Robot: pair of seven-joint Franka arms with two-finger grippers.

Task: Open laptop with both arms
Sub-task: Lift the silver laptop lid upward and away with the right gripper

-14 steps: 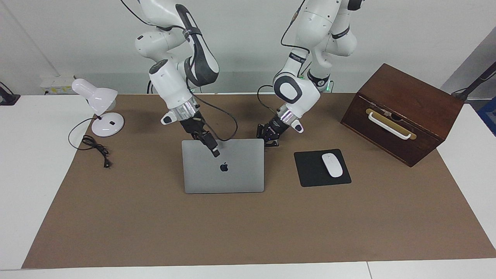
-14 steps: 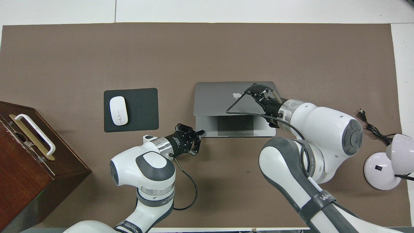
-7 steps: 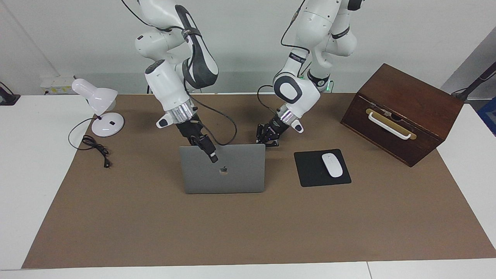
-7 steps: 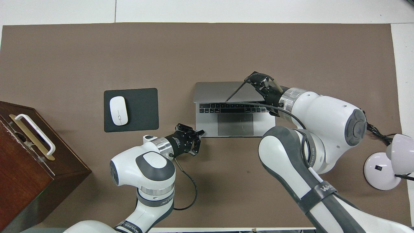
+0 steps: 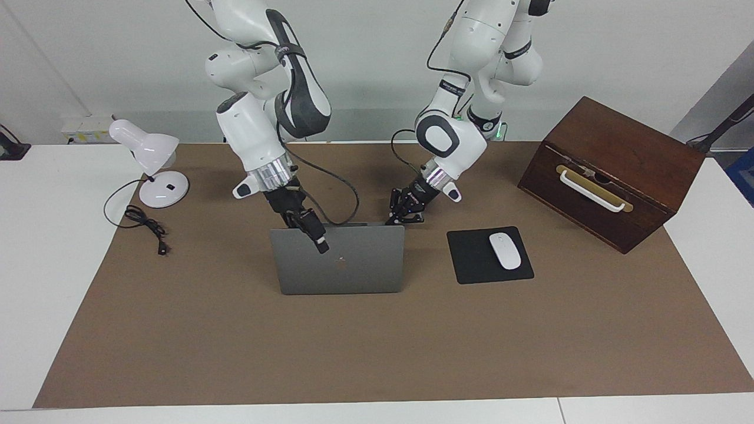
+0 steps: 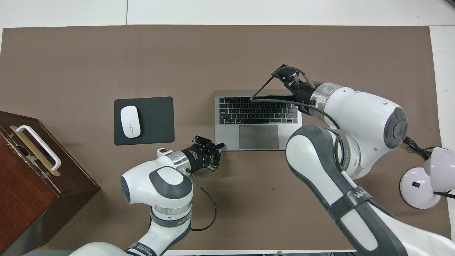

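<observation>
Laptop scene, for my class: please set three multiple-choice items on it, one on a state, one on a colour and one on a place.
1. The laptop has its lid
A. shut flat
B. raised, with the keyboard showing
C. taken off and lying on the table

2. The desk lamp is
A. black
B. red
C. white

3. The mouse lies
A. on the mouse pad
B. on the laptop
C. on the desk lamp's base

Answers:
1 B, since the overhead view shows the keys and the trackpad, and the facing view shows the lid standing up.
2 C, since its shade and its round base are both white.
3 A, since the mouse rests on the black square pad beside the laptop, toward the left arm's end of the table.
</observation>
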